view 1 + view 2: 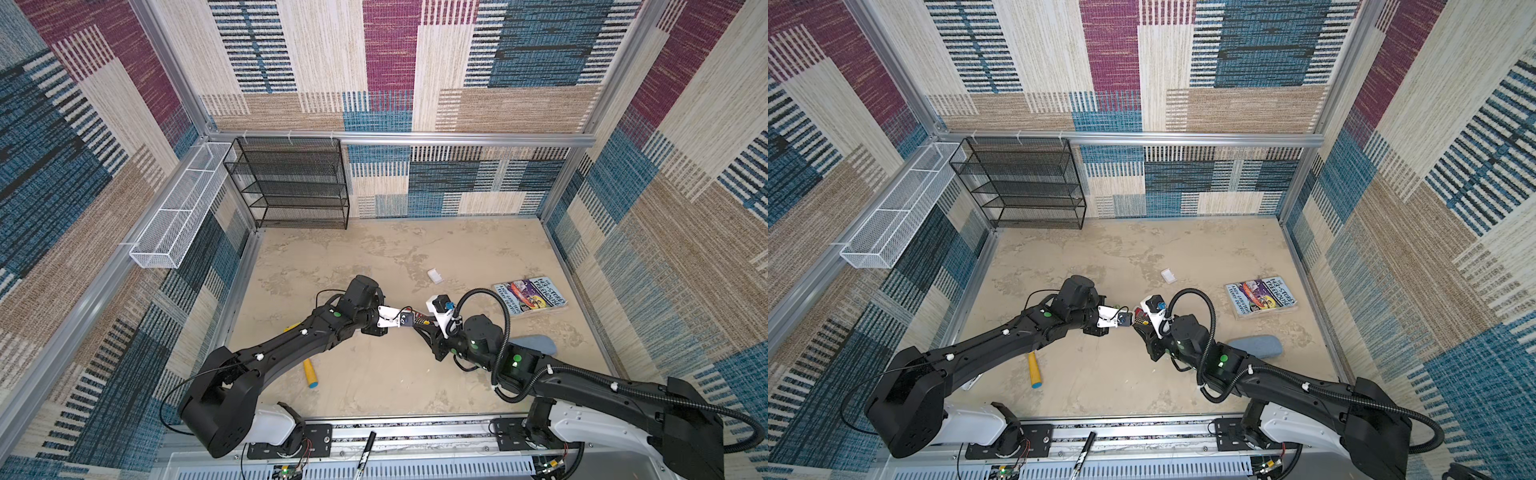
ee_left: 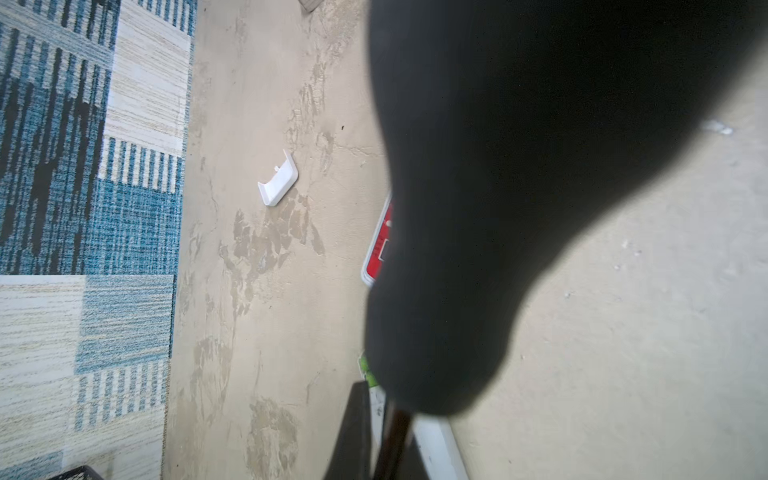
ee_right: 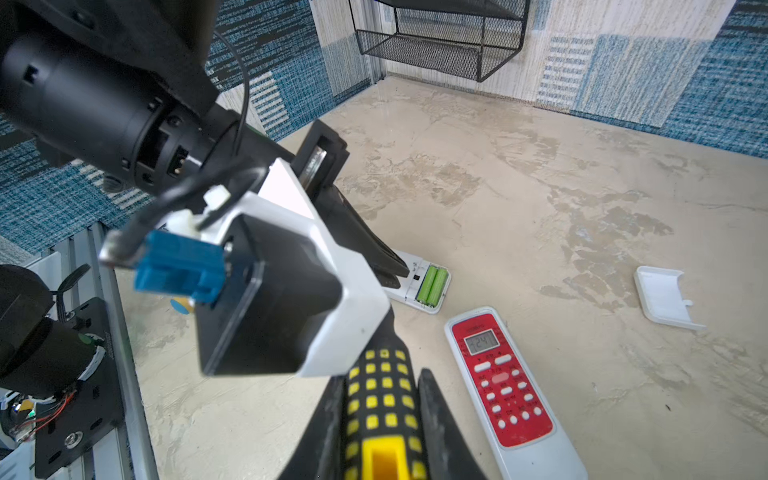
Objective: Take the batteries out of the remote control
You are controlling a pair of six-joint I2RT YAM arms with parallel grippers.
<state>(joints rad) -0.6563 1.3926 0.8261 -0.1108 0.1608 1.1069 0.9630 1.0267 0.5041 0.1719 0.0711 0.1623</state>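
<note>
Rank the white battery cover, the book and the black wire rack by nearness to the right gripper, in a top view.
1. White battery cover, just beyond the right gripper.
2. Book, off to its right.
3. Black wire rack, back left corner.

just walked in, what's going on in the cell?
Battery unloading, partway through. The right pincer grips a screwdriver by its handle; the tip is hidden. The left pincer is shut, fingertips up in the air, clear of the white remote and its open bay. Two green batteries sit in that bay, not yet out. A loose white cover lies apart from it. A red remote lies face up alongside, untouched.
</note>
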